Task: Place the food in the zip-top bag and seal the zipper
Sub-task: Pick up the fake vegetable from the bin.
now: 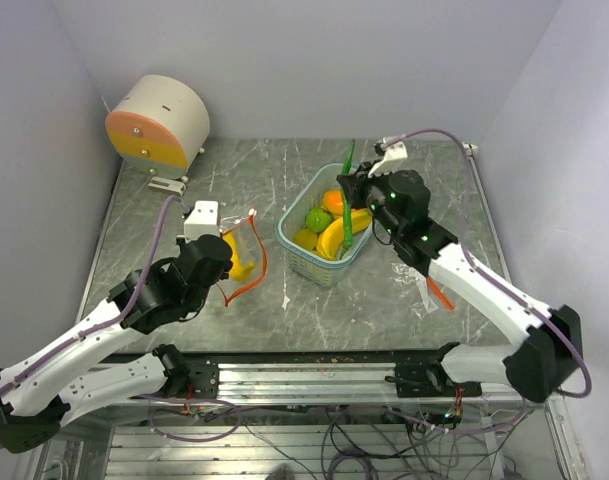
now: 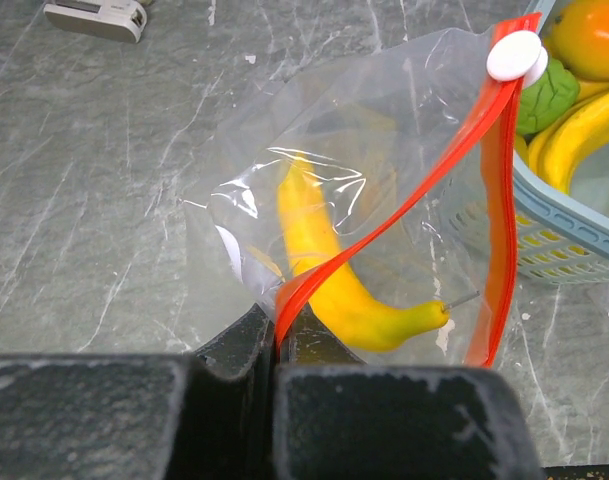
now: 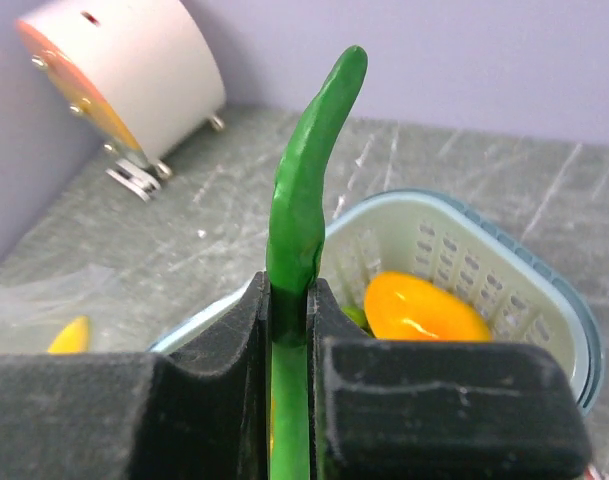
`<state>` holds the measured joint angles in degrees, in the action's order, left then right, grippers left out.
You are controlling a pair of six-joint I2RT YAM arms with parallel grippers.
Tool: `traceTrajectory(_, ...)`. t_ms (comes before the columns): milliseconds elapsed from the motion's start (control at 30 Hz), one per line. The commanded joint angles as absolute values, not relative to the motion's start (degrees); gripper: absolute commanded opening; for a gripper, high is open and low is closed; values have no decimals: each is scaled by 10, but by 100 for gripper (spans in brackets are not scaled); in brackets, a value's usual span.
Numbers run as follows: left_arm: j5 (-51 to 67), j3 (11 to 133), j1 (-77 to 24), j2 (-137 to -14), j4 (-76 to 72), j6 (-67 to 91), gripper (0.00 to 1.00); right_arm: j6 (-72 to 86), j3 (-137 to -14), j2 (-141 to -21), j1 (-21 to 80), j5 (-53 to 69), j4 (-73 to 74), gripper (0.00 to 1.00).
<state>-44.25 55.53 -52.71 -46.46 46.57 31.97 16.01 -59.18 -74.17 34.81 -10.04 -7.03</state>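
The clear zip-top bag hangs from my left gripper left of the teal basket, its mouth open. A yellow banana is inside it. My left gripper is shut on the bag's red-orange zipper at its near end; the pale slider sits at the far end. My right gripper is shut on the long green pepper, which it holds upright over the basket. In the basket lie a mango, a round green fruit and another banana. A small orange piece lies on the table beside the right arm.
A round white and orange device stands at the back left corner, with a small white clip in front of it. Walls close in the table at the back and on both sides.
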Motion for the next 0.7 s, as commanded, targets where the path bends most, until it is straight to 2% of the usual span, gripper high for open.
traceTrajectory(0,-430,585,-525,-469,458,322,7,128,-562,-685,359,-48,-122,0)
traceTrajectory(167,-414,586,-525,-488,439,325,7,121,-566,-630,401,1,-169,0)
traceTrajectory(367,-387,587,-525,-503,413,332,7,94,-568,-610,498,-39,-250,0)
traceTrajectory(667,-373,593,-525,-506,405,343,7,117,-527,-622,553,-64,-405,0)
